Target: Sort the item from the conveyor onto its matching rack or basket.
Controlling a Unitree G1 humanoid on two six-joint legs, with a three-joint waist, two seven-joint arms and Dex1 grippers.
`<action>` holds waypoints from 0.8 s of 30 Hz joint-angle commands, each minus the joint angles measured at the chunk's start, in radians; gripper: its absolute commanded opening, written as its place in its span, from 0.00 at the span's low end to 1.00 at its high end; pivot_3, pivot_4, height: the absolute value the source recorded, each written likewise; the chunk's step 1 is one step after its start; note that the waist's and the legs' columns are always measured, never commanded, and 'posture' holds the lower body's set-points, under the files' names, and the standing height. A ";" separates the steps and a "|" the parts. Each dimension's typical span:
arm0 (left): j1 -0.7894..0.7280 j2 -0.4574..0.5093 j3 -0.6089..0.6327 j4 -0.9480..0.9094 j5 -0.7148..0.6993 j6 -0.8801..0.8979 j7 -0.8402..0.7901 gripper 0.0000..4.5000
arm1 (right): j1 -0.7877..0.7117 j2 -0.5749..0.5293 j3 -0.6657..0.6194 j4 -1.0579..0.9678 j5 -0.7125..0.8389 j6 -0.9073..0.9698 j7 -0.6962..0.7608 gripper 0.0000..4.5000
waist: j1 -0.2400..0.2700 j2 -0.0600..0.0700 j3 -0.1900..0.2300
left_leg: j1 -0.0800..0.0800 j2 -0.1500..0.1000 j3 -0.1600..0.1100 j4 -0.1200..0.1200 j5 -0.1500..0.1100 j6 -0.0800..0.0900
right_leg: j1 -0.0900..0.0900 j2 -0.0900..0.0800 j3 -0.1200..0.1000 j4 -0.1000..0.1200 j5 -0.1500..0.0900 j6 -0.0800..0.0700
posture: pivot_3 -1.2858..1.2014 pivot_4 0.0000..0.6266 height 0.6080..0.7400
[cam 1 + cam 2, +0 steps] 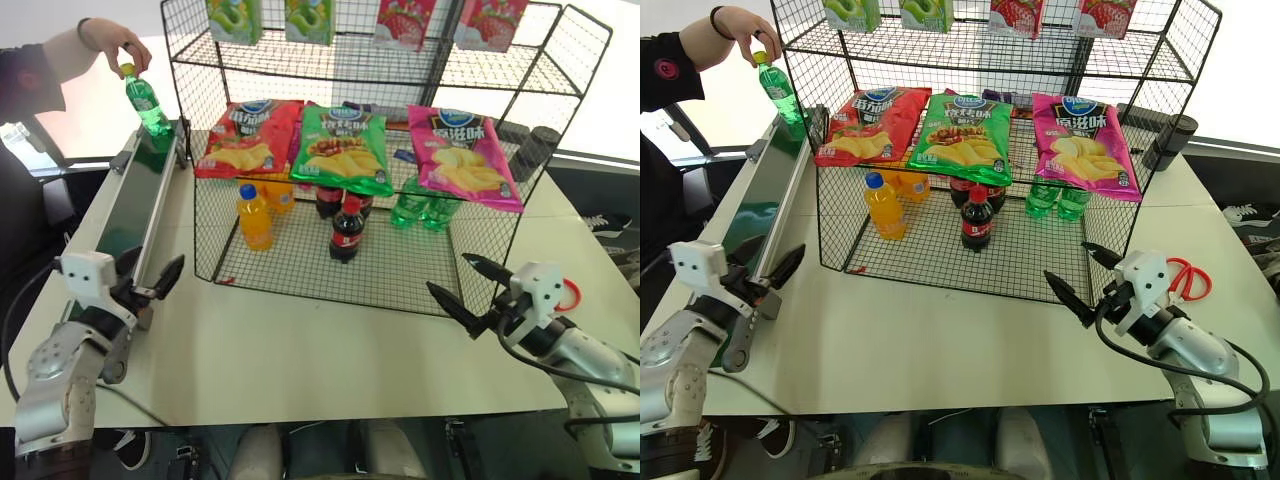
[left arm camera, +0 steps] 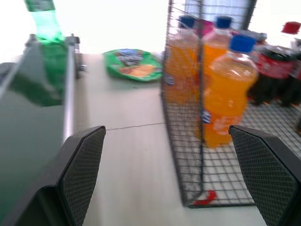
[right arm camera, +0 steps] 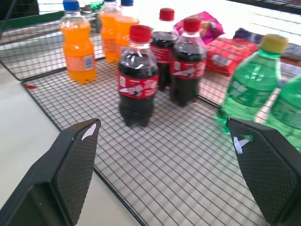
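1. The bottle (image 1: pixel 145 100) stands upright, cap up, at the conveyor's (image 1: pixel 130 215) far end, under a person's hand (image 1: pixel 118 40).
2. The rack (image 1: pixel 380 265) holds orange, cola and green bottles.
3. The left gripper (image 1: pixel 155 280) and right gripper (image 1: pixel 470 290) are both spread wide, empty.

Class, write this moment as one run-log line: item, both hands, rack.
item: green bottle on conveyor far end, person's hand on cap | left hand: open, empty | right hand: open, empty | rack: bottles inside

Chip bags (image 1: pixel 345 150) — Chinese print — illegible
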State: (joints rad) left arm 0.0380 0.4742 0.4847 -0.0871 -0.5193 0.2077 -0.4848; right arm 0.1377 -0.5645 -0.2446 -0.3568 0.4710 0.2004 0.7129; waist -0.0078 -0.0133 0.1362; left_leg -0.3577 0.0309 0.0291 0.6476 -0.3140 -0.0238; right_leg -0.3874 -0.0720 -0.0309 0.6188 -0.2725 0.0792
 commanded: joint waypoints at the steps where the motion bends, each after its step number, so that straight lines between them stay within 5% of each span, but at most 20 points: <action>1: -0.051 -0.025 0.081 0.049 0.054 -0.059 0.158 1.00 | -0.035 0.015 0.039 -0.018 -0.003 -0.007 0.006 0.99 | 0.001 0.000 0.000 | 0.000 0.000 0.000 0.000 0.000 0.000 | 0.000 0.000 0.000 0.000 0.000 0.000 | 0.52 0.24 1.00; 6: -0.100 -0.064 0.097 0.108 0.133 -0.107 0.309 1.00 | -0.081 0.053 0.181 -0.089 -0.006 0.034 0.004 0.99 | 0.000 -0.003 -0.001 | 0.000 0.000 0.000 0.000 0.000 0.000 | 0.000 0.001 0.000 0.000 0.000 0.001 | 0.52 0.24 1.00; 16: -0.144 -0.099 0.049 0.203 0.182 -0.183 0.329 1.00 | -0.084 0.134 0.393 -0.195 -0.052 0.057 -0.027 0.99 | 0.000 -0.007 -0.003 | 0.000 0.000 0.000 0.000 0.000 0.000 | -0.001 0.000 -0.001 0.000 0.000 0.001 | 0.52 0.24 1.00; 24: -0.175 -0.116 0.036 0.240 0.191 -0.197 0.343 1.00 | -0.100 0.148 0.408 -0.154 -0.042 0.047 0.004 0.99 | -0.003 -0.007 -0.003 | 0.000 0.000 0.000 0.000 0.000 0.000 | -0.001 -0.001 -0.001 0.001 0.000 0.001 | 0.52 0.24 1.00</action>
State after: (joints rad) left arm -0.1270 0.3530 0.5219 0.1576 -0.3355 0.0343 -0.1474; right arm 0.0395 -0.4150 0.1715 -0.5022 0.4168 0.2737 0.7024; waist -0.0107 -0.0203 0.1331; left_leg -0.3578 0.0310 0.0287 0.6471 -0.3140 -0.0240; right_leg -0.3884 -0.0726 -0.0316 0.6193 -0.2722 0.0797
